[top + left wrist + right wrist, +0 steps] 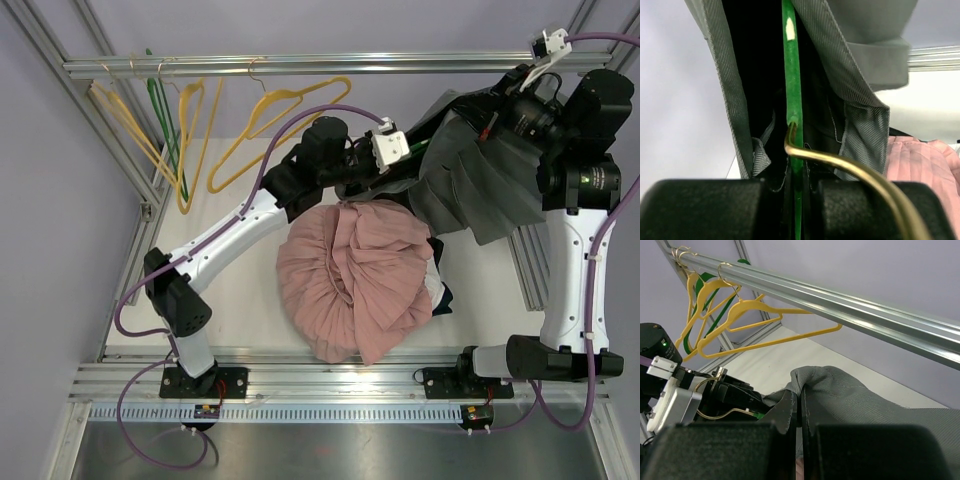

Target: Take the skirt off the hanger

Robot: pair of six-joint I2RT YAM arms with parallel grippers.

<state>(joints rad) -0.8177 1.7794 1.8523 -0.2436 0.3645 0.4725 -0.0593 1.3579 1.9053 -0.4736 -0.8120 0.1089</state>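
Note:
A grey skirt [470, 180] hangs in the air at the back right, stretched between both arms. It is on a green hanger [792, 85] with a brass hook [850, 167]. My left gripper [799, 210] is shut on the hanger's green bar just below the hook, with the skirt's waistband [860, 45] draped round the bar on both sides. My right gripper [800, 405] is shut on a fold of the skirt's grey cloth [875, 400], right of the left gripper [385, 165]. A bit of the green hanger [756, 415] shows beyond that fold.
A pink pleated garment [355, 280] lies heaped in the middle of the table, with a dark cloth [440, 295] at its right edge. Yellow hangers [270, 120] and a green one [165, 130] hang on the metal rail [300, 65] at the back.

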